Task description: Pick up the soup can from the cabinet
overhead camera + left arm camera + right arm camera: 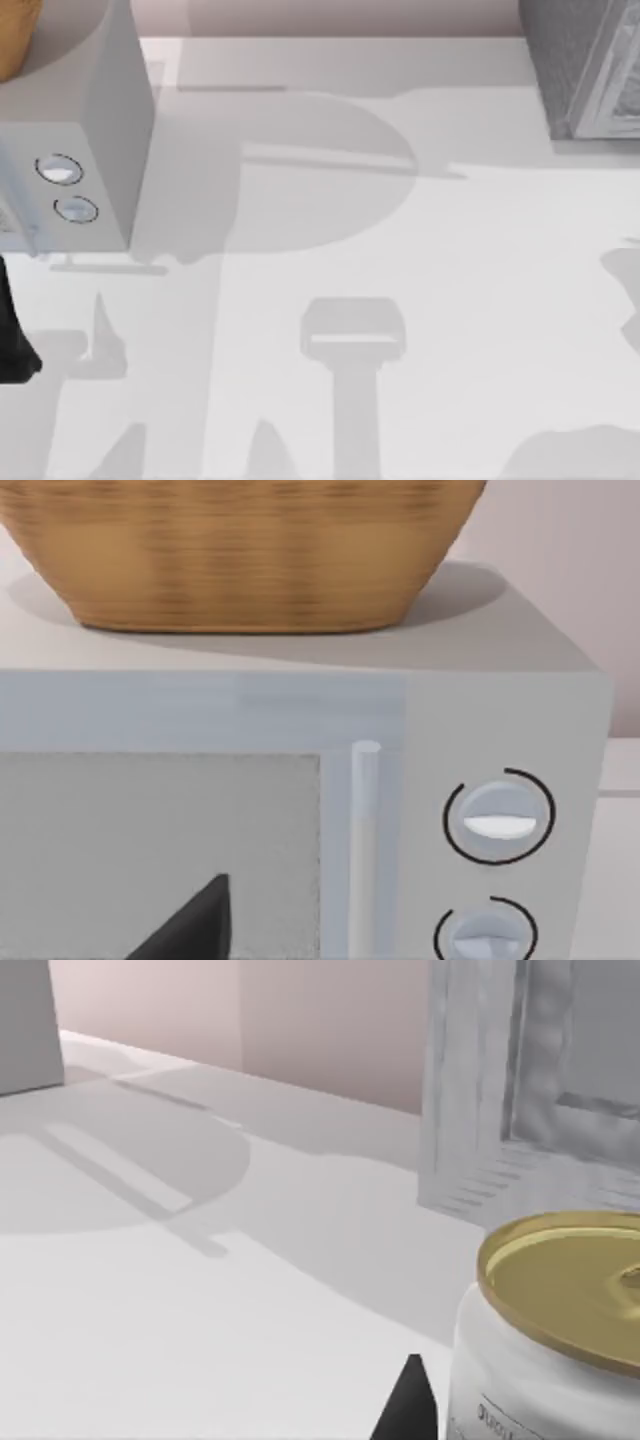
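One soup can [560,1340], perhaps beside cabinet [520,1110]

The table [420,300] is plain white, crossed by soft grey shadows. At nine to ten o'clock in the top view stands a pale grey microwave [95,150] with two white dials [60,170] ringed in black; its door panel [150,850] is speckled light grey. On it sits a tan basket [240,550] with a woven, banded pattern. At two o'clock the cabinet [580,70] is mottled grey-white. The soup can [560,1360] is white with a gold lid and small dark lettering. The back wall [250,1020] is pale pink.
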